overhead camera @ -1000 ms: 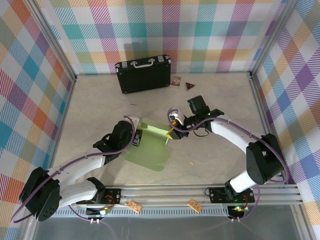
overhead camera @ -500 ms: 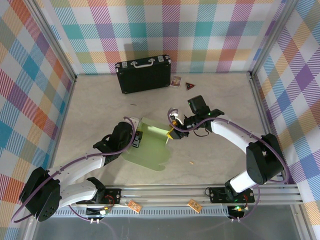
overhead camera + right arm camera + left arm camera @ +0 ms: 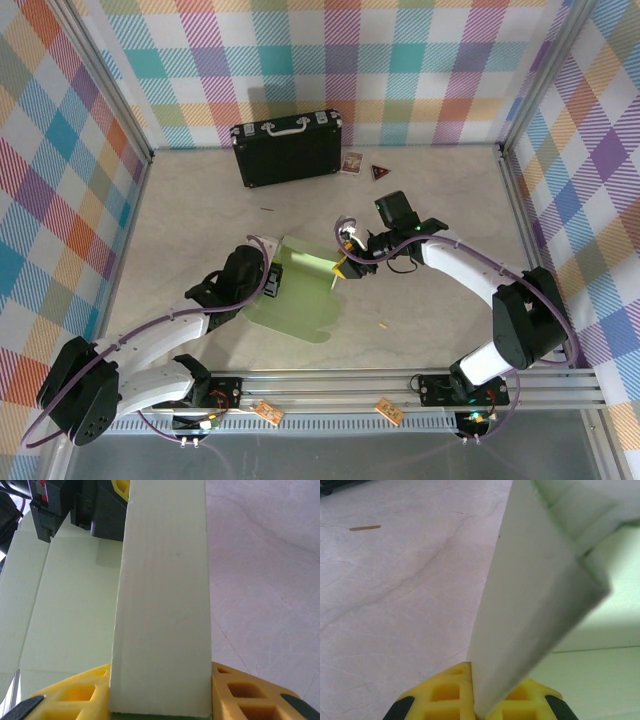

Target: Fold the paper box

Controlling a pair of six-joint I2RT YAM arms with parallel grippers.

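Observation:
The paper box (image 3: 297, 300) is a pale green creased cut-out lying partly flat on the table between the two arms. Its left and back-right flaps are raised. My left gripper (image 3: 274, 277) is at its left edge, and its yellow fingers (image 3: 435, 695) are shut on a thin upright flap (image 3: 535, 595). My right gripper (image 3: 344, 264) holds the box's right end. There a folded upright strip (image 3: 162, 605) fills the gap between the yellow fingers (image 3: 245, 700), which press on both of its sides. Beyond that strip, the left arm's black wrist (image 3: 95, 510) shows.
A black hard case (image 3: 287, 148) with a metal handle stands at the back wall. A small card (image 3: 351, 162) and a red triangle (image 3: 380, 172) lie beside it. A thin stick (image 3: 381, 326) lies on the marble table, right of the box. An aluminium rail (image 3: 330, 385) runs along the near edge.
The left gripper has shifted very slightly at the box's left flap. The right arm and the flap in its grip have stayed still.

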